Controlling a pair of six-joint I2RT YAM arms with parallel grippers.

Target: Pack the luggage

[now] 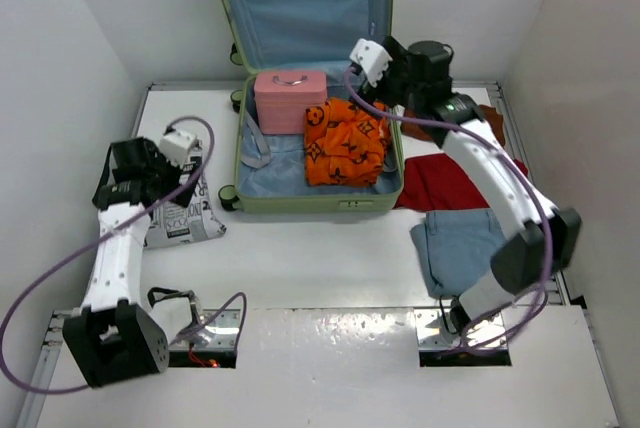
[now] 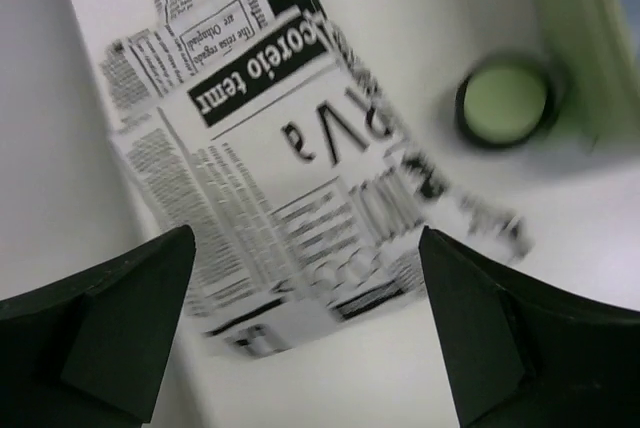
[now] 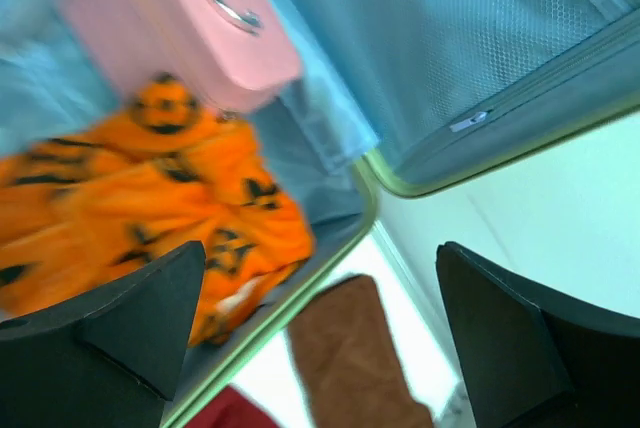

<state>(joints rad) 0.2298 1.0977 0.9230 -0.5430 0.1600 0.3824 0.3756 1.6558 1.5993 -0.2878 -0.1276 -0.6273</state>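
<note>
The luggage (image 1: 318,204) lies open on the table with its lid standing up at the back. My right pincer (image 3: 322,258) hovers over its right rim, fingers spread wide, carrying nothing. Down and to the left of that pincer, inside the shell, I have the pink case (image 3: 170,18) and the orange patterned garment (image 3: 120,208) sitting side by side on the blue lining. I call that two items packed.

Now the leftovers. Just below the right pincer, outside the rim, a brown cloth (image 3: 350,358) lies on the table. Back toward that arm's base I see a red garment (image 1: 450,180) and folded blue jeans (image 1: 462,243), both beside the luggage, not in it.

Over on the other side, my left pincer (image 2: 307,248) is spread open and empty too, hanging right over a newsprint-patterned item (image 2: 280,178). Whether it is a bag or folded paper I cannot tell. One luggage wheel (image 2: 503,103) shows off to that pincer's right, so the shell is close by.

My read is that we are roughly a third of the way. Four pieces are left outside, there is room in the shell, and the lid is not yet closed.
</note>
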